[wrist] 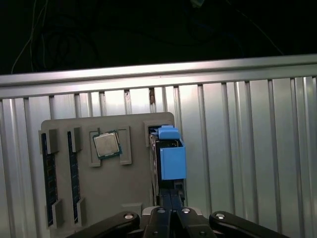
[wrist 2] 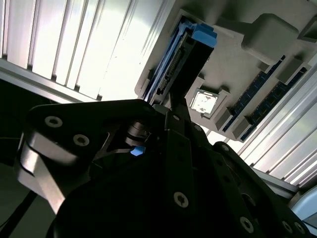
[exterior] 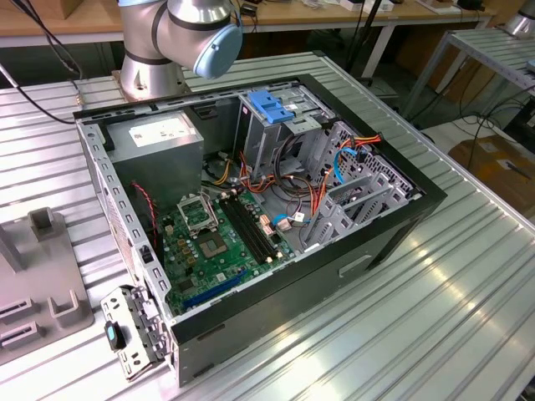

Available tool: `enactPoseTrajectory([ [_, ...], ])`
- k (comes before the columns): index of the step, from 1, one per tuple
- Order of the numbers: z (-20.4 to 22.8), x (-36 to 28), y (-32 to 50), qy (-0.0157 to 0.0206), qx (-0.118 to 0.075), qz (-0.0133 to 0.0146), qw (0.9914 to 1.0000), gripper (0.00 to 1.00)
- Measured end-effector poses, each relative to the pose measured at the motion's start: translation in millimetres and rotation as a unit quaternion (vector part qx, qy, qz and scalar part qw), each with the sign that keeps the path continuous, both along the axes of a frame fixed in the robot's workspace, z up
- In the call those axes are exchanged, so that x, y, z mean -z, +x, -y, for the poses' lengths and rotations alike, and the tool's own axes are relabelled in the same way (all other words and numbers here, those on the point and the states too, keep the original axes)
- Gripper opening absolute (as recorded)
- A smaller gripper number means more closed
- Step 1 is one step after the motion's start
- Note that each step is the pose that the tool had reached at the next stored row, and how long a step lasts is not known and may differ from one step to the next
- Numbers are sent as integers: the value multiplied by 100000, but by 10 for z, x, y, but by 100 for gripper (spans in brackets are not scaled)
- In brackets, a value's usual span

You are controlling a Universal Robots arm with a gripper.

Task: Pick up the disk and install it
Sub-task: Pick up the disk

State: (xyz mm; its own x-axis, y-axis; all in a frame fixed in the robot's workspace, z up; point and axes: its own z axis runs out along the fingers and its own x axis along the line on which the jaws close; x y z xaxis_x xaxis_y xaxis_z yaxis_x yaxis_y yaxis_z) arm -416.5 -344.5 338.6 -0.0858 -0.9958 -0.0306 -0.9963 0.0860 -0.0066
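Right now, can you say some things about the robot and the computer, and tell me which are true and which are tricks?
1. The disk stands on its edge in the grey tray. True.
2. The disk is already inside the computer. False: it sits in the tray on the metal table, outside the computer case.
3. A square chip lies in the tray near the disk. True.
4. The computer case is closed up. False: it is open, and the green board inside shows.
5. The claw hangs over the green board. False: in the first wrist view the claw is right at the disk.
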Motion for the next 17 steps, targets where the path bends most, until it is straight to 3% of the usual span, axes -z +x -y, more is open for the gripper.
enactPoseTrajectory([
  [13,0,4,0,0,1,-5,100000,11],
  [17,0,6,0,-1,0,-4,100000,29],
])
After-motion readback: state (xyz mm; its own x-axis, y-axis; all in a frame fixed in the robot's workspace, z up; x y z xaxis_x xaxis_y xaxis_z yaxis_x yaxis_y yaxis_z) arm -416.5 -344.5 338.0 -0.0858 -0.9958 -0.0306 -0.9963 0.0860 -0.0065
